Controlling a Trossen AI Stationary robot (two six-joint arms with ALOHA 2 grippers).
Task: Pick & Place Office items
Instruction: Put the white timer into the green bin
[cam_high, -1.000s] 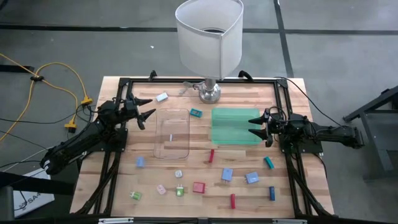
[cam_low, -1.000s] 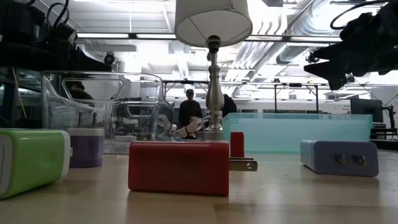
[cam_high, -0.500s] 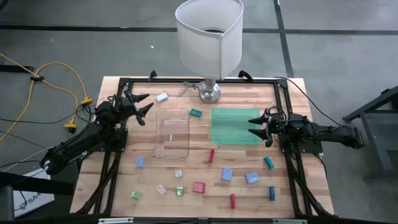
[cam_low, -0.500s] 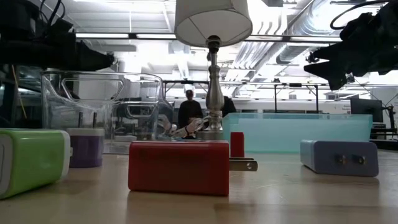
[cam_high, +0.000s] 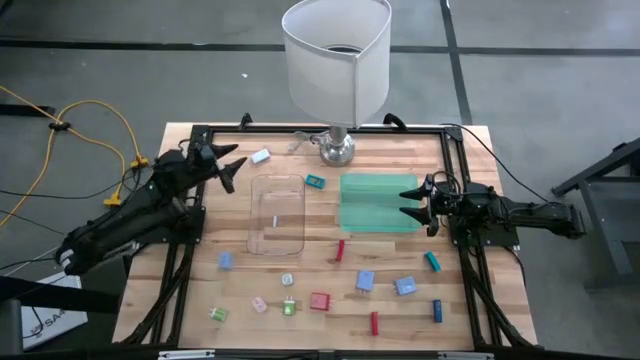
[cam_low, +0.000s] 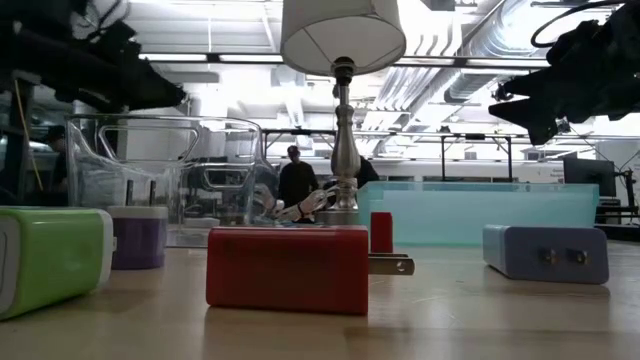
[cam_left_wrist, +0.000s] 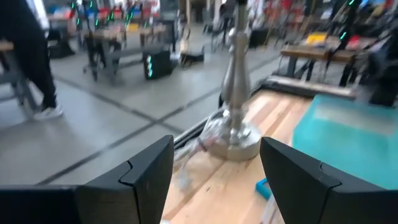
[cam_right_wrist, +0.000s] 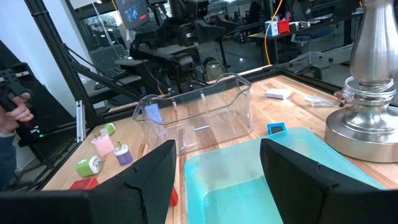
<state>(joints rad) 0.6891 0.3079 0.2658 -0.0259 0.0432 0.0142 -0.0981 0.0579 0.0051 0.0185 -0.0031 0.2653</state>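
Observation:
Several small office items lie scattered on the near half of the wooden table: a red block (cam_high: 319, 300), a blue block (cam_high: 365, 281), a teal stick (cam_high: 432, 262), a red stick (cam_high: 375, 322), a green piece (cam_high: 218, 314). My left gripper (cam_high: 228, 165) hovers open above the table's far left, beside the clear tray (cam_high: 277, 214), with nothing between its fingers (cam_left_wrist: 146, 171). My right gripper (cam_high: 408, 203) stands open at the right edge of the flat green tray (cam_high: 375, 205), also with nothing between its fingers.
A lamp with a white shade (cam_high: 337, 55) stands on its metal base (cam_high: 338, 148) at the table's far middle. A small teal piece (cam_high: 315, 182) and a pale piece (cam_high: 261, 156) lie near it. A black frame (cam_high: 455, 150) rims the table. People show beyond the table.
My left gripper has gone up from beside the clear tray and tipped its fingers up toward level, staying open. My right gripper has kept still. None of the items has moved.

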